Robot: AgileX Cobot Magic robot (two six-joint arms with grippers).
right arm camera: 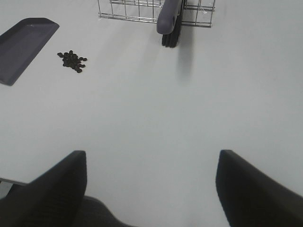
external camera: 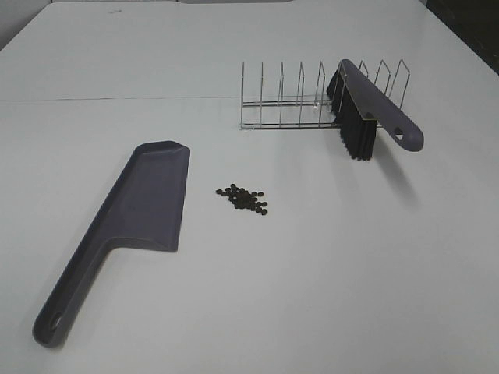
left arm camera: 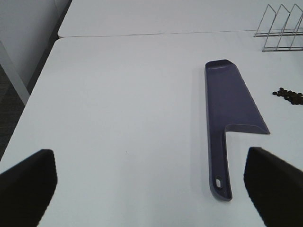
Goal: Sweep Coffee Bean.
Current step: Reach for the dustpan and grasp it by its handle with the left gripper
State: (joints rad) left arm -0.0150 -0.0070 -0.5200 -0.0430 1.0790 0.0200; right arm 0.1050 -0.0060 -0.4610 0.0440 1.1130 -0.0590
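The coffee beans lie in a loose dark cluster on the white table, just right of the purple dustpan, which lies flat with its handle toward the front left. The beans also show in the left wrist view and in the right wrist view. The purple brush with black bristles leans in the wire rack at the back right. My left gripper is open and empty, short of the dustpan handle. My right gripper is open and empty, well short of the brush.
The white table has a seam across the back. A dark edge beyond the table shows at the far right corner. In the left wrist view the table's left edge drops off to the floor.
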